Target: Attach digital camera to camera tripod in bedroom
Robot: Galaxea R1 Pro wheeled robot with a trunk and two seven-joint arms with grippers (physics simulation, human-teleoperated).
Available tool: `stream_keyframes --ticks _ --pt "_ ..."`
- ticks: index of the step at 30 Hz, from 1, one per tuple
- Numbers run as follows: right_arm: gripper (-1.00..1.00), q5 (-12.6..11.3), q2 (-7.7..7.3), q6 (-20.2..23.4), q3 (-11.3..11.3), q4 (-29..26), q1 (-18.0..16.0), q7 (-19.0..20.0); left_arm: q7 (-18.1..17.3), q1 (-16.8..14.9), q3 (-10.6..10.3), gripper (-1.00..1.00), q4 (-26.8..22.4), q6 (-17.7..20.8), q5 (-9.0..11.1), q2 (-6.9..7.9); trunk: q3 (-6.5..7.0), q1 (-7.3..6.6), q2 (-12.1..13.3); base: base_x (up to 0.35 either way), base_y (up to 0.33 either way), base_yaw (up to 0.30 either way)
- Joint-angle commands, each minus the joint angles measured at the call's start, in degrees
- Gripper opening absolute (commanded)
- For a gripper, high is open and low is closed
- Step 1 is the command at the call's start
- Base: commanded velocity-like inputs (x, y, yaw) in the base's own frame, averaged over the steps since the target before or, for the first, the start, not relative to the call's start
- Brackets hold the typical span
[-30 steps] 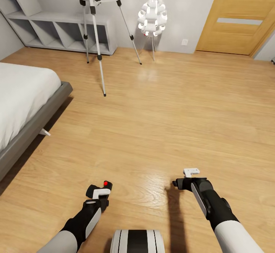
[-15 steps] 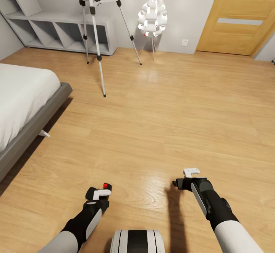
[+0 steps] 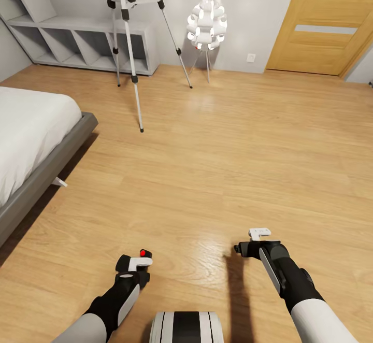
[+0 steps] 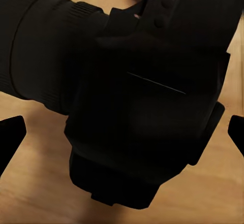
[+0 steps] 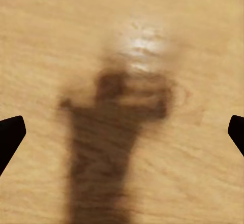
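The left gripper has its jaws closed around the digital camera. In the left wrist view the black body and ribbed lens barrel sit between the two fingertips, with bare wood behind. From the head camera the same object is only a small dark shape with a red dot at the end of the left arm, so its orientation is hard to judge there. It is carried low and close to the trunk, probably to keep it steady while the base travels.

The right gripper holds nothing. Its wrist view looks straight down at the wooden floor and its own shadow, with the fingertips at the frame's edges, so the jaws stand wide. That arm seems parked out of the way, free to steady the mount later.

The camera tripod stands well ahead, in front of the grey shelf unit. Its head is cut off above the frame. The petal floor lamp is just beside it, the bed lies on the robot's left, and a wooden door is on its right.
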Motion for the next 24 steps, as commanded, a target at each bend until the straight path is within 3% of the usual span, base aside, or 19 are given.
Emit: stream_keyframes --ticks 1,9,10,24 --pt "1.0 0.1 -0.04 0.3 0.1 -0.1 0.0 0.2 0.5 0.0 -0.5 1.0 -0.1 0.3 0.6 0.06 -0.04 -0.01 0.0 0.002 0.0 0.0" --pt "1.0 0.1 -0.04 0.3 0.1 -0.1 0.0 0.2 0.4 0.0 -0.8 1.0 0.0 0.3 0.6 0.07 -0.04 -0.01 0.0 0.0 0.0 0.0" --pt "1.0 0.1 -0.04 0.3 0.1 -0.1 0.0 0.2 0.4 0.0 -0.8 -1.0 0.0 0.4 0.6 0.07 -0.04 -0.01 0.0 0.0 0.0 0.0" --pt "1.0 0.1 -0.04 0.3 0.1 -0.1 0.0 0.3 0.3 0.0 -0.8 -1.0 0.1 0.3 0.7 0.09 -0.04 -0.01 0.0 0.0 0.0 0.0"
